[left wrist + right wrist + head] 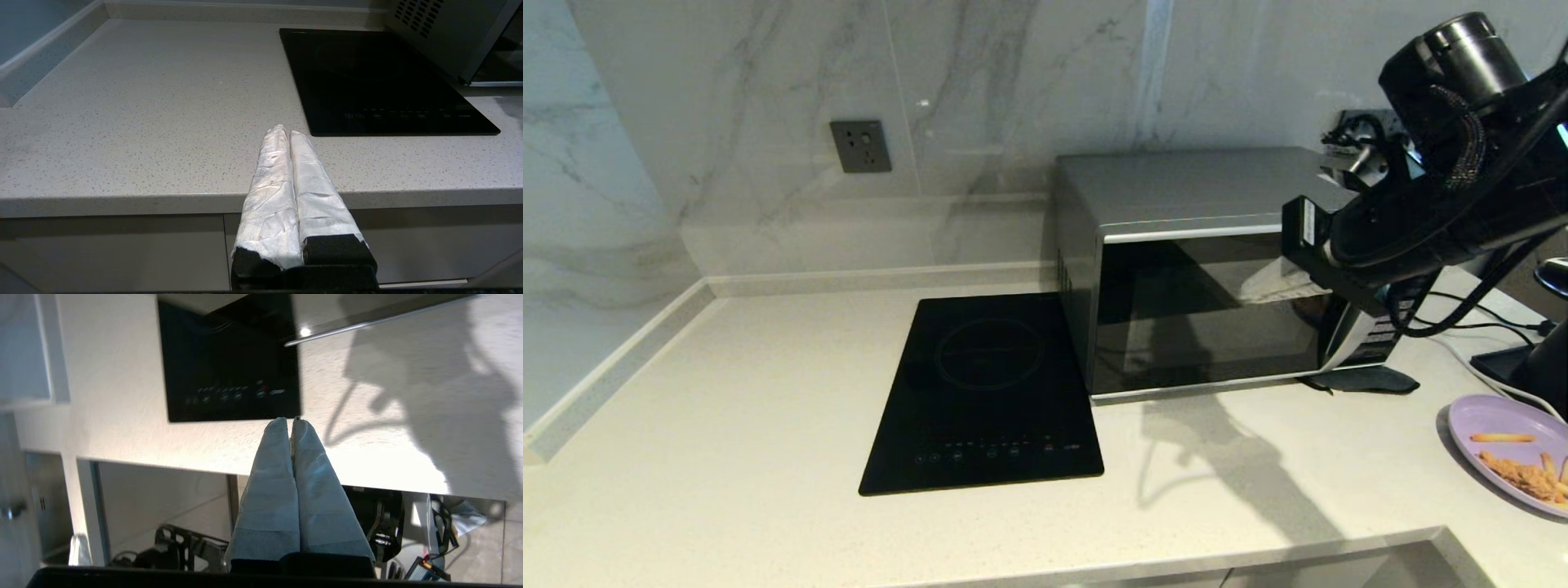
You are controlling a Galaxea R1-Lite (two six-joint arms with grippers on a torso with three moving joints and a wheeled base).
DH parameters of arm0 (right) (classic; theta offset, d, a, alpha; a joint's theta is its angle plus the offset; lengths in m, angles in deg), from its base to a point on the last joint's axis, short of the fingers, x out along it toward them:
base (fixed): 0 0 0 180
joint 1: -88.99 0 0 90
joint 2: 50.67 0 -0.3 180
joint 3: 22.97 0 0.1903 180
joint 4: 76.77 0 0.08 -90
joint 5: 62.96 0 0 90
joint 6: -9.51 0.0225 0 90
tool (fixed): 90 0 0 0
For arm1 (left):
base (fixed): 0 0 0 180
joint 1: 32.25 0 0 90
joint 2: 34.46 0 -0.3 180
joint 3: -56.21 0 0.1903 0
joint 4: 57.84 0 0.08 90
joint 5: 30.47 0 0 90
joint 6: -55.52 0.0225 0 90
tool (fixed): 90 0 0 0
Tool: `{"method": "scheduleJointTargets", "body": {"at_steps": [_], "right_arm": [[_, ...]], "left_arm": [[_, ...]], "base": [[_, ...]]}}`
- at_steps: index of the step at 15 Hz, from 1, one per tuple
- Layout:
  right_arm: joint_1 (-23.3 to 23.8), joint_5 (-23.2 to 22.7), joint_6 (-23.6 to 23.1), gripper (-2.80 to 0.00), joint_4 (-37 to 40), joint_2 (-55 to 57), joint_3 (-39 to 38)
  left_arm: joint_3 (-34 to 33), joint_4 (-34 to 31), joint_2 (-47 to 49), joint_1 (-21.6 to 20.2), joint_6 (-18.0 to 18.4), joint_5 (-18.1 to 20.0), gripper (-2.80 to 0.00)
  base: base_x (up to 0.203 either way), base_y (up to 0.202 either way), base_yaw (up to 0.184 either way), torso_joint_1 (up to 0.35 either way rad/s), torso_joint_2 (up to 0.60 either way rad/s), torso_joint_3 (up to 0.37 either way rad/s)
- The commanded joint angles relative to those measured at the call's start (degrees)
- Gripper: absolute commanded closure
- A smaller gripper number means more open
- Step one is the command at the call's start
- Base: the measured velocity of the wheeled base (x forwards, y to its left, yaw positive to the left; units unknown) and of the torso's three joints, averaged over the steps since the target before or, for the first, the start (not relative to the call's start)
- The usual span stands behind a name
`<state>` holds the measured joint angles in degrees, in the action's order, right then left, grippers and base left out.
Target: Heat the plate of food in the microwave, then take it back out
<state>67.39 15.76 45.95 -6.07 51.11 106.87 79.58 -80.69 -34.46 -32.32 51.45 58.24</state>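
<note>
The silver microwave [1176, 188] stands at the back right of the counter, its dark glass door shut. My right arm hangs raised in front of its right side, hiding the handle and much of the button panel [1376, 335]. My right gripper [1250, 291] is shut and empty, level with the door glass, fingertips pressed together [289, 421]. The lilac plate of food [1507, 445], with fries and a breaded piece, lies on the counter at the far right, partly cut off. My left gripper [284, 130] is shut and empty, raised before the counter's front edge, out of the head view.
A flat black induction hob [988, 392] lies left of the microwave. A wall socket [860, 146] sits on the marble backsplash. Cables [1470, 318] and a black stand [1535, 359] crowd the right end. A dark mat [1364, 380] lies under the microwave's right corner.
</note>
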Motion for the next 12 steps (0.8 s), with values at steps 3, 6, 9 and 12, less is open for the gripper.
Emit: {"method": "scheduleJointTargets", "body": {"at_steps": [3, 6, 9, 12], "right_arm": [[-7.3, 4.2, 0.4, 0.00, 0.3, 4.4, 5.3], [-11.2, 13.9, 0.3, 0.00, -0.5, 8.1, 6.5], [-12.4, 19.3, 0.3, 0.00, -3.1, 11.5, 6.6], [-12.6, 21.1, -0.5, 0.00, -7.7, 13.0, 6.6]], "left_arm": [[0.0, 0.0, 0.1, 0.0, -0.1, 0.0, 0.00], [0.0, 0.0, 0.1, 0.0, -0.1, 0.0, 0.00], [0.0, 0.0, 0.1, 0.0, -0.1, 0.0, 0.00], [0.0, 0.0, 0.1, 0.0, -0.1, 0.0, 0.00]], "base": [[0.000, 0.000, 0.000, 0.000, 0.00, 0.000], [0.000, 0.000, 0.000, 0.000, 0.00, 0.000], [0.000, 0.000, 0.000, 0.000, 0.00, 0.000], [0.000, 0.000, 0.000, 0.000, 0.00, 0.000]]}}
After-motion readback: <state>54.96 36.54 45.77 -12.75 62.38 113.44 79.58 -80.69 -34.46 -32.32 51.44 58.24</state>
